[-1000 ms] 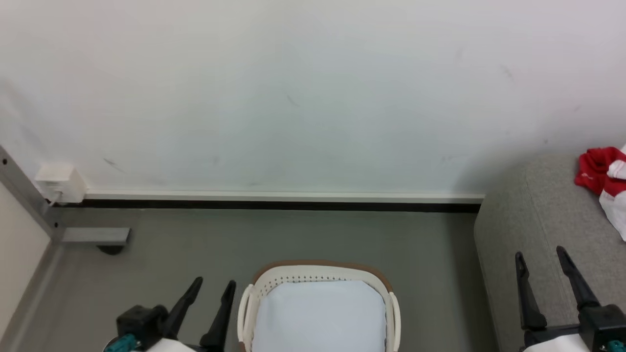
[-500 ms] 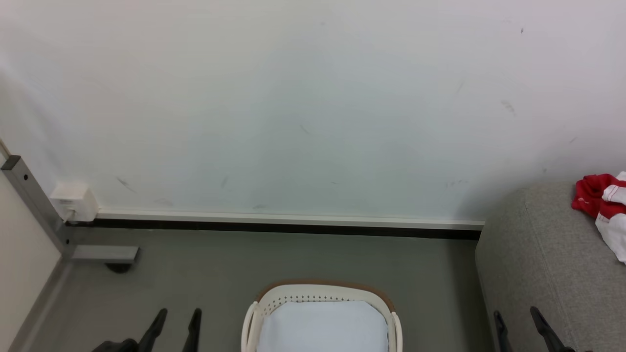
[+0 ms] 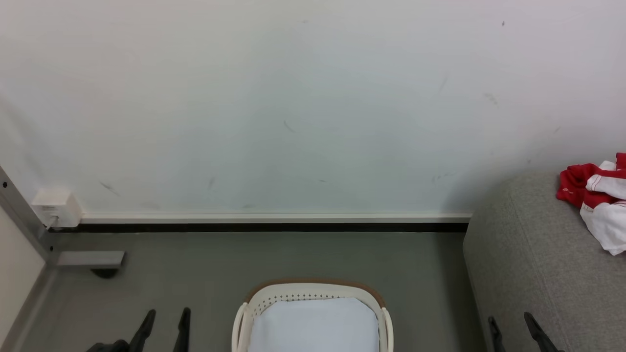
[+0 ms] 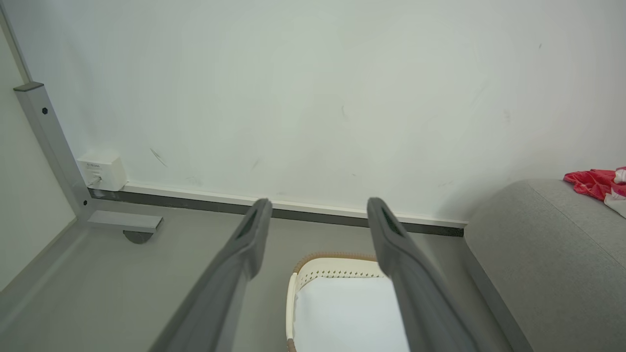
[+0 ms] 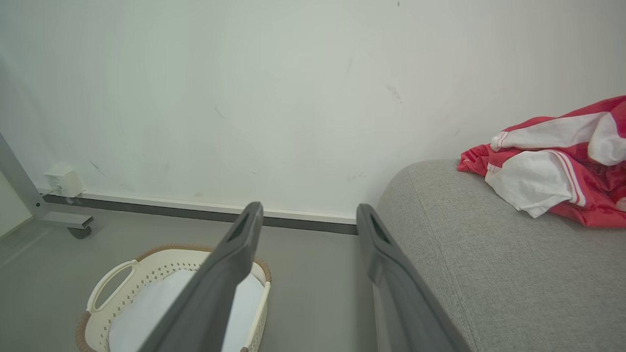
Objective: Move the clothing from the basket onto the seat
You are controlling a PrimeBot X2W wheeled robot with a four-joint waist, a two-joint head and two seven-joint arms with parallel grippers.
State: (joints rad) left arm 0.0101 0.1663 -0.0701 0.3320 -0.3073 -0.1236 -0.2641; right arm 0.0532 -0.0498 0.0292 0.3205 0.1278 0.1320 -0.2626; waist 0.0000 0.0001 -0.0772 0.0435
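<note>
The red and white clothing [image 3: 594, 203] lies crumpled on the grey seat [image 3: 533, 264] at the right; the clothing [image 5: 557, 166] shows its stripe trim in the right wrist view, and the clothing [image 4: 594, 183] appears small at the right edge of the left wrist view. The cream basket [image 3: 313, 293] with a brown rim stands on the floor at bottom centre, holding just its white liner [image 3: 313, 325]. My left gripper [image 3: 165, 315] is open left of the basket, nothing between its fingers. My right gripper [image 3: 511, 321] is open over the seat's near corner, well short of the clothing.
A white wall with a dark skirting strip [image 3: 259, 227] runs behind the grey floor. A grey metal frame leg with a foot [image 3: 90, 259] and a small white box [image 3: 56, 208] stand at the left. The seat's rounded end [image 5: 406, 205] lies right of the basket [image 5: 146, 274].
The head camera has tilted up, so the basket and both grippers sit lower in the picture, with less of the arms showing. The clothing stays on the seat; both grippers remain open.
</note>
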